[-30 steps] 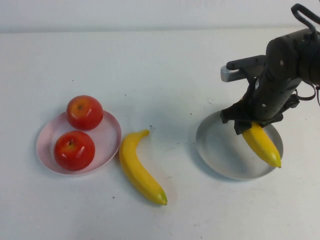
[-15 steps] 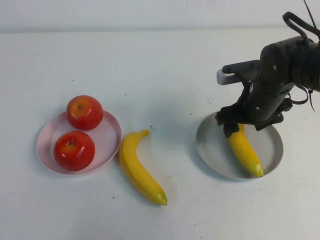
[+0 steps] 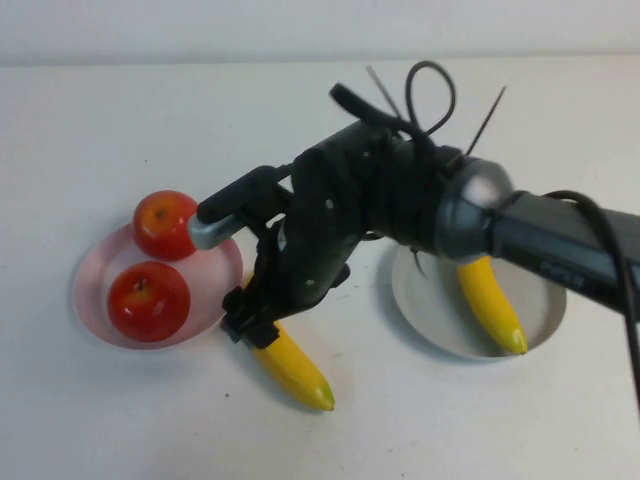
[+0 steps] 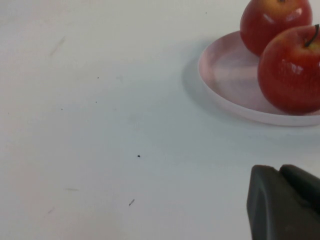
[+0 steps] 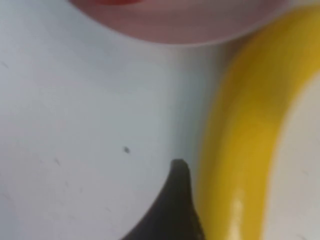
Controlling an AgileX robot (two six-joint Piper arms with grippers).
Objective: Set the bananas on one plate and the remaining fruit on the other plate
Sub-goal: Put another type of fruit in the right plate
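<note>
One banana (image 3: 490,305) lies in the grey plate (image 3: 432,300) at the right. The second banana (image 3: 297,370) lies on the table just right of the pale pink plate (image 3: 218,268), which holds two red apples (image 3: 168,224) (image 3: 148,300). My right gripper (image 3: 252,330) reaches across and is down over this banana's upper half, open. In the right wrist view one dark finger (image 5: 178,200) sits against the banana (image 5: 250,130); the other finger is out of view. My left gripper (image 4: 279,169) is shut and empty, hovering over bare table near the pink plate (image 4: 225,75).
The right arm (image 3: 400,200) stretches over the table's middle and hides the grey plate's far left rim. The table is white, with open surface at the back and along the front edge.
The right gripper let go of the first banana in the grey plate, swung left across the table and came down over the second banana beside the pink plate.
</note>
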